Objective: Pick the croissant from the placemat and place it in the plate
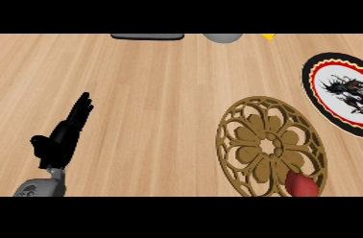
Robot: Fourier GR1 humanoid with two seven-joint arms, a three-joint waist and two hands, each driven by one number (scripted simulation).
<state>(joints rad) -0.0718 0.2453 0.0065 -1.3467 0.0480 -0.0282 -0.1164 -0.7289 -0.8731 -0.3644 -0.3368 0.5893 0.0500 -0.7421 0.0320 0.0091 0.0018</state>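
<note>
A round gold openwork placemat (242, 118) lies on the wooden counter at the right of centre. At its lower right edge sits a dark red rounded object (303, 184), cut off by the view's lower border; no croissant shape can be made out. A plate (312, 76) with a black rim, a red ring and a white middle bearing a dark dragon figure lies at the far right, partly out of view. My left hand (62, 138) rests open at the lower left, fingers straight and pointing up, far from the placemat. My right hand does not show.
Along the far edge lie a flat dark grey object (147, 36), a grey round object (223, 37) and a small yellow piece (268, 36). Bare wooden counter (156, 102) stretches between my left hand and the placemat.
</note>
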